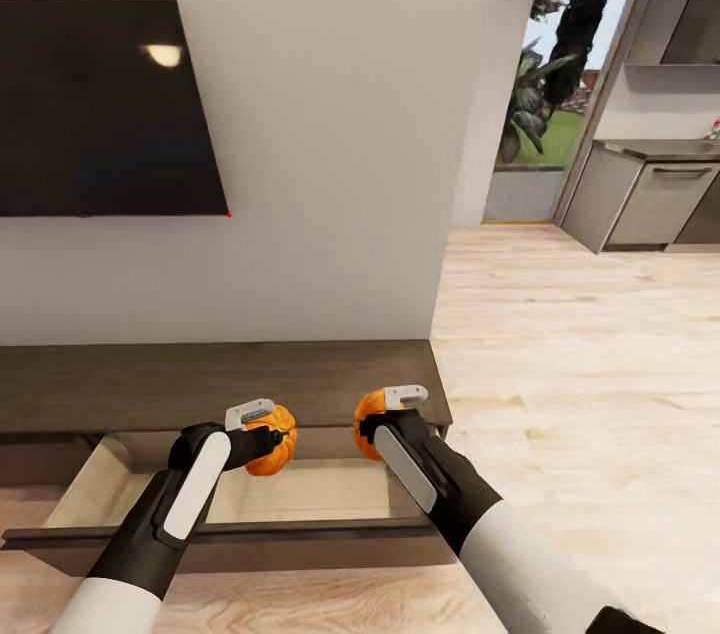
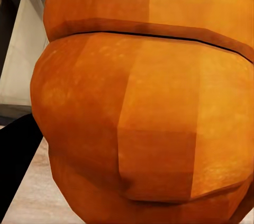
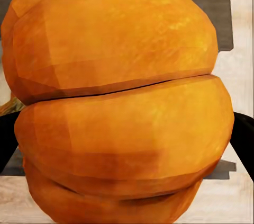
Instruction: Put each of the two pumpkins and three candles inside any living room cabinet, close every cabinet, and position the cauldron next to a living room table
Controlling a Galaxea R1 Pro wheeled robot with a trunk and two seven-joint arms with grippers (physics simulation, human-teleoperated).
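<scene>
In the head view the long dark-brown cabinet (image 1: 220, 384) runs along the wall under the TV, with one drawer (image 1: 300, 494) pulled out and its pale interior showing. My left gripper (image 1: 265, 436) is shut on an orange pumpkin (image 1: 275, 449) held above that drawer. My right gripper (image 1: 385, 419) is shut on a second pumpkin (image 1: 367, 419), held over the drawer's right end. Up close, the left wrist view shows its pumpkin (image 2: 143, 107) and the right wrist view shows the other pumpkin (image 3: 121, 107). The candles, the cauldron and the table are out of view.
A black TV (image 1: 100, 104) hangs on the wall above the cabinet. Light wooden floor (image 1: 580, 364) stretches to the right toward a doorway with plants (image 1: 555, 64) and grey kitchen units (image 1: 650, 199). The open drawer's front (image 1: 230, 539) stands out toward me.
</scene>
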